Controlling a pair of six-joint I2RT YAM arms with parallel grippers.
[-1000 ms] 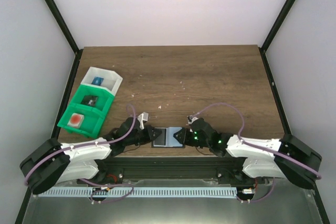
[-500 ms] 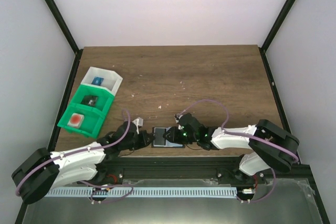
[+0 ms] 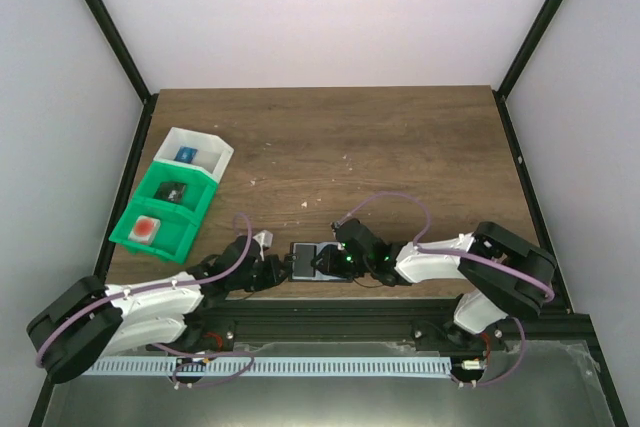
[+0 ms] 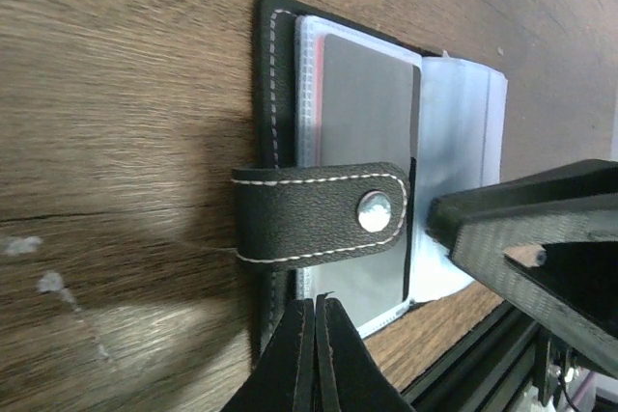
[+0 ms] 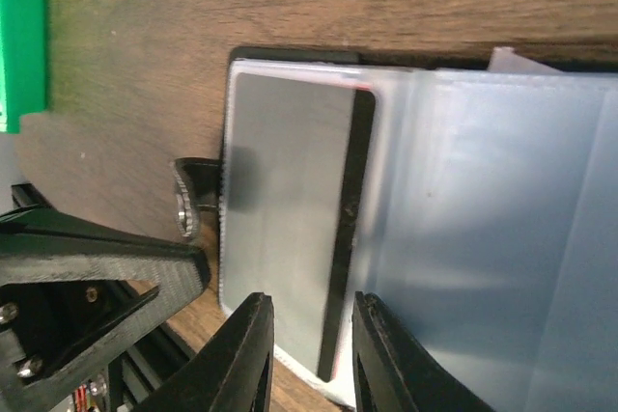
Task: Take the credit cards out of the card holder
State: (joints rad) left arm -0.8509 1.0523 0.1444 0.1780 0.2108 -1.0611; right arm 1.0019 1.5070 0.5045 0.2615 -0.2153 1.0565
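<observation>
Just ahead of the left claw [image 4: 315, 335], closed on nothing, the card holder [image 4: 271, 74] lies open on the tabletop [image 3: 380, 147], likely pinned steady; the right claw [image 5: 307, 344], narrowly parted, straddles the grey card [image 5: 285, 209], poised to draw it out.

1. On the brown wooden table [image 3: 400, 147], at its near edge: open black leather card holder [image 3: 318, 261], between left gripper [image 3: 283, 269] and right gripper [image 3: 323, 265].
2. Inside the holder's clear plastic sleeve [image 5: 463, 190]: grey rectangular card [image 5: 285, 209].
3. Far left, behind the holder: green and white plastic bins [image 3: 203, 202].
</observation>
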